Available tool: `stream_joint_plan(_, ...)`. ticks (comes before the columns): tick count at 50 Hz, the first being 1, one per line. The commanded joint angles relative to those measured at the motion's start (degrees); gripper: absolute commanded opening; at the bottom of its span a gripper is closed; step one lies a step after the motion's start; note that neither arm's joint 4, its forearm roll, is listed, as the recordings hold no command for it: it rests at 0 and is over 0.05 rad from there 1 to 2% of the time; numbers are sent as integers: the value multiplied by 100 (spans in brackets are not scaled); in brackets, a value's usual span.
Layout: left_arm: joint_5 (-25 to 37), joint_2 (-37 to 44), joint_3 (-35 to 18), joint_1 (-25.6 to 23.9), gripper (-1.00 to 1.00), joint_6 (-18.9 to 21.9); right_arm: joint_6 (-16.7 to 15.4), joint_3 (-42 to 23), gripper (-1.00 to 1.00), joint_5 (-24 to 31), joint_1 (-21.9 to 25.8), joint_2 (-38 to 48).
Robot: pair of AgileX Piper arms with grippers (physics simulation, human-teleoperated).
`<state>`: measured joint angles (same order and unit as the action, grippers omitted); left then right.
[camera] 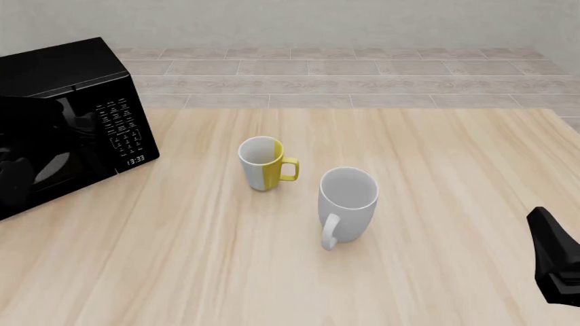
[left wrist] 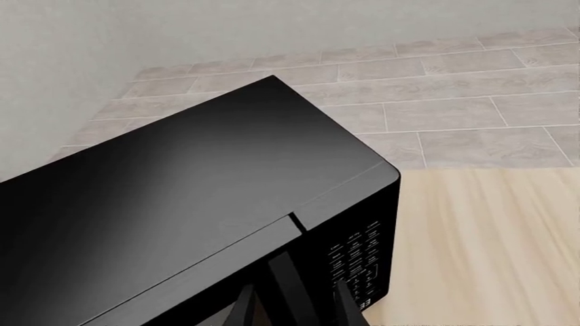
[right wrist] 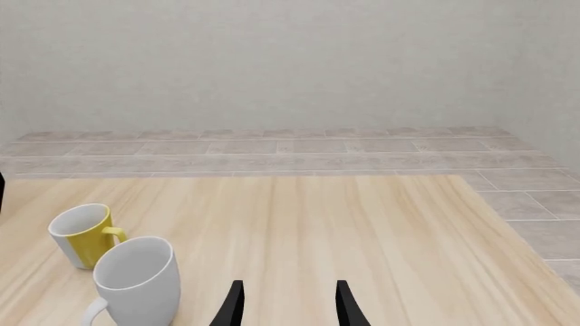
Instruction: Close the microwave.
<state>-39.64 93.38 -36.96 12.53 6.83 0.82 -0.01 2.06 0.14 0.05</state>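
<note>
The right tool [right wrist: 285,305] hangs low over the near right part of the bench [camera: 435,272], its two dark fingers standing apart with only bare wood between them — open, holding nothing. In the front view only a black part of that arm shows at the right edge.

A little farther in, near the middle of the bench, stands a white mug [camera: 346,204], upright, its handle turned toward the near side. Just beyond it and to the left stands a smaller yellow-and-white mug [camera: 263,163], also upright, its yellow handle pointing right. The two are close but apart.

The left tool [left wrist: 295,299] is right at the front of the microwave [camera: 64,122], up by the top edge next to the keypad [camera: 121,125]; its dark fingers merge with the black glossy face, so I cannot tell how wide it stands.

The microwave sits at the far left of the bench, turned at an angle, with its clock display [camera: 135,160] reading 13:33. Its door [camera: 41,153] looks flush with the body — shut or very nearly so.

Beyond the bench lie a tiled floor [camera: 363,68] and a pale wall [right wrist: 272,61].
</note>
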Motion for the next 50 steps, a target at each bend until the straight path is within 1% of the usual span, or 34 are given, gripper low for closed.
stream_joint_plan(1, 148, 938, -352, -59, 100, 149, -12, 0, 100, 7, -10, 1)
stream_joint_plan(7, 191, 720, -232, -127, 100, 122, -19, 0, 100, -4, 2, 4)
stream_joint_plan(9, 154, 589, -106, -197, 100, 96, -10, 0, 100, -4, 7, 4)
stream_joint_plan(11, 28, 316, 137, -205, 100, 124, -7, 0, 100, 1, 11, 5)
stream_joint_plan(12, -88, 109, 347, -237, 100, 198, -10, 0, 100, 10, 16, 6)
stream_joint_plan(13, -58, 17, 415, -327, 100, 155, -13, 0, 100, 9, 19, 7)
stream_joint_plan(16, -93, -525, 859, -501, 100, 105, -21, 0, 100, 14, 19, 8)
stream_joint_plan(18, -74, -644, 939, -578, 100, 90, -23, 0, 100, 13, 19, 7)
stream_joint_plan(20, -100, -1028, 1233, -678, 100, 91, -23, 0, 100, 12, 18, 6)
stream_joint_plan(22, 16, -1354, 1413, -782, 100, -23, -14, 0, 100, 10, 14, 5)
stream_joint_plan(24, 70, -1669, 1613, -811, 100, 0, -10, 0, 100, 13, 16, 4)
stream_joint_plan(25, 72, -1673, 1615, -811, 100, 0, -10, 0, 100, 13, 16, 4)
stream_joint_plan(26, 131, -1941, 1783, -878, 100, -46, -21, 0, 100, 18, 23, 4)
stream_joint_plan(28, 300, -2247, 1891, -903, 100, -53, -28, 0, 100, 11, 24, 7)
stream_joint_plan(29, 304, -2250, 1891, -903, 100, -53, -28, 0, 100, 11, 24, 7)
stream_joint_plan(32, 582, -2892, 2132, -978, 100, -114, -26, 0, 100, -6, 27, 5)
stream_joint_plan(37, 1177, -3858, 2340, -1042, 100, -165, -29, 0, 100, 2, 48, 10)
stream_joint_plan(41, 1508, -4417, 2505, -1018, 100, -221, -36, 0, 100, 23, 59, -2)
stream_joint_plan(46, 1883, -4981, 2664, -1075, 100, -257, -58, 0, 100, 27, 69, -3)
stream_joint_plan(50, 1962, -5075, 2710, -1025, 100, -349, -54, 0, 100, 19, 71, -2)
